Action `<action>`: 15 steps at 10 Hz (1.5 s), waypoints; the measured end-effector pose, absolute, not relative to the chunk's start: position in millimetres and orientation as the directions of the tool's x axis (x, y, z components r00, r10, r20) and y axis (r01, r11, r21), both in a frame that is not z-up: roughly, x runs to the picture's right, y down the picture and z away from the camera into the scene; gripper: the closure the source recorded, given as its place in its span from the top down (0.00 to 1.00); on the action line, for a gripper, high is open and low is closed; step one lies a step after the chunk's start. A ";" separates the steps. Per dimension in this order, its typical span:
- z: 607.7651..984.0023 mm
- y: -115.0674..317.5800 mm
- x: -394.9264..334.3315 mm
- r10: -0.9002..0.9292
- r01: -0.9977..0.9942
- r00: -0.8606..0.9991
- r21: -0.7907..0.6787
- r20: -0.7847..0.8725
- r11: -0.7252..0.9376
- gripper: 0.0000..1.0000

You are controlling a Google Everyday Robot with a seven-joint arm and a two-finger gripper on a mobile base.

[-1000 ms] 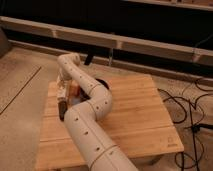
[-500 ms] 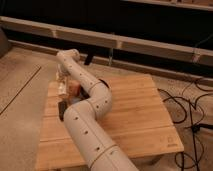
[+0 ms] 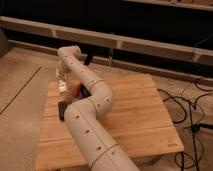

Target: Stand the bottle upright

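The arm (image 3: 92, 117) enters from the bottom edge of the camera view and runs up and left across the wooden worktop (image 3: 135, 115) in thick white jointed segments. It bends at an elbow over the worktop's middle and ends near the far left corner. The pincer (image 3: 63, 86) hangs there, pointing down, just above the worktop surface. Its jaws are shut, empty, near the bottle (image 3: 62, 88), a slim pale item that shows beneath the wrist in a roughly vertical attitude. Whether the bottle base touches the wood cannot be told.

A flat black bar (image 3: 62, 109) lies on the worktop just in front of the pincer, close against the arm's lower segment. A small brownish-orange item (image 3: 75, 90) sits just right of the bottle, partly hidden by the arm. The arm itself blocks sight of the worktop area behind the elbow.

The bottle is near the left edge and the far edge of the worktop. The right half of the worktop offers broad room.

The worktop is made of light wooden planks and stands on a speckled grey floor (image 3: 20, 85). Black cables (image 3: 187, 107) trail across the floor on the right. A dark wall with a pale horizontal rail (image 3: 115, 41) runs behind.
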State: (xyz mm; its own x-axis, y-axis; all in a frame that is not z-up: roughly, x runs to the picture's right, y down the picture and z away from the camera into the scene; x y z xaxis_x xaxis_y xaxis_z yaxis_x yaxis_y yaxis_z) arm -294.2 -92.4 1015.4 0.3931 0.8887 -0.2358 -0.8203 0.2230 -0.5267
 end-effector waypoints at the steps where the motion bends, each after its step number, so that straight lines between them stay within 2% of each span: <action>1: 1015.5 -92.4 -294.2 0.889 -0.820 0.393 -0.527 -0.236 0.223 0.00; 5: 1004.5 -100.8 -304.5 0.887 -0.804 0.410 -0.542 -0.211 0.243 0.00; 15: 992.1 -87.0 -326.0 0.862 -0.745 0.467 -0.612 -0.196 0.265 0.00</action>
State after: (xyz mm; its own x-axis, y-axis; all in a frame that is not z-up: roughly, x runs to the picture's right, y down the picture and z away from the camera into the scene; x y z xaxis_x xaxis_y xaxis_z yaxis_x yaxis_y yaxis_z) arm -326.0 -87.0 992.1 0.4671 0.8622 -0.1961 -0.7453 0.2647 -0.6119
